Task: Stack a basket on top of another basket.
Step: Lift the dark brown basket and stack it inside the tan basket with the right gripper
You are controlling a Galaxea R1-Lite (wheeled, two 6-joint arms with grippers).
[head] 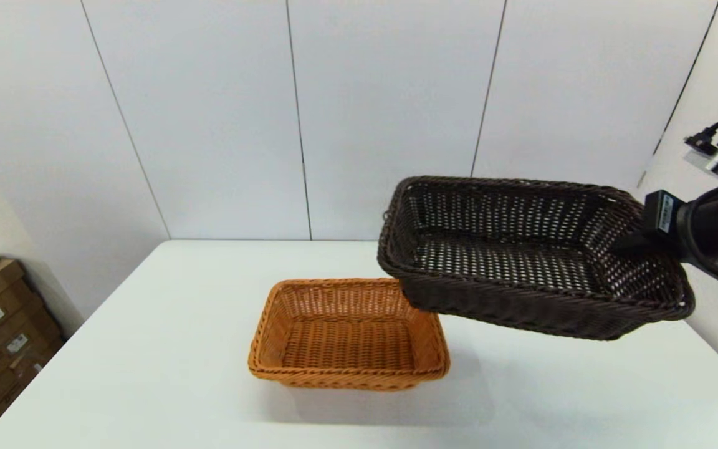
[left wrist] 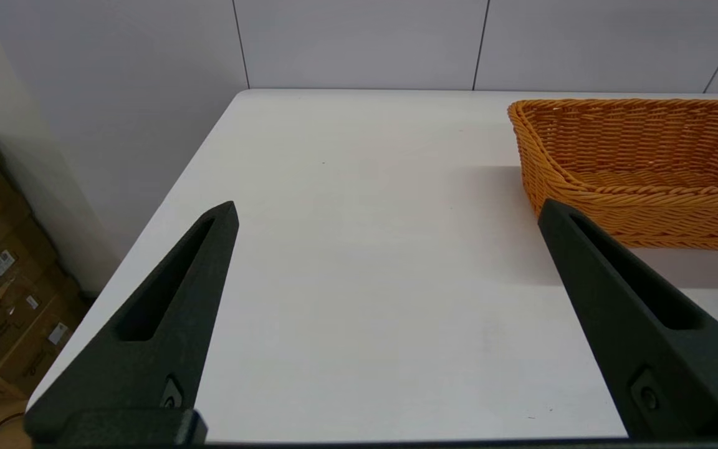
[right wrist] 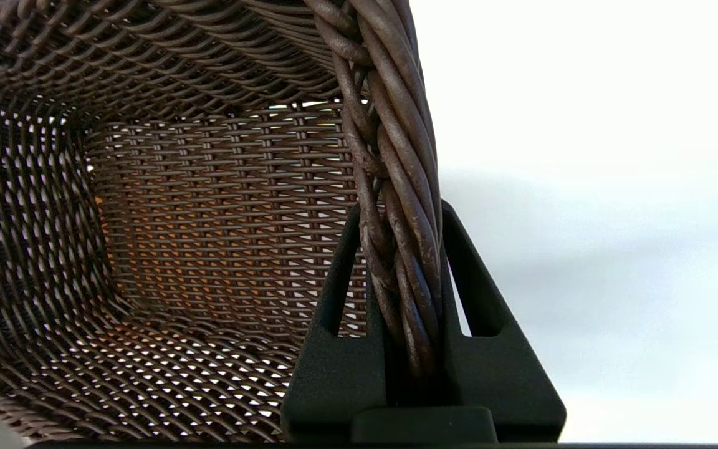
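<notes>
The right gripper point(right wrist: 399, 249) is clenched on the rolled rim of the dark brown rectangular woven wicker basket point(head: 530, 255), holding it in the air, tilted, to the right of and slightly over the far right corner of the orange-tan rectangular wicker basket point(head: 348, 333), which sits on the white table point(head: 147, 349). The left gripper point(left wrist: 390, 215) hangs released over the table's left side. To stack well, I'd carry the dark basket left, level it, square the rims, then lower gently
</notes>
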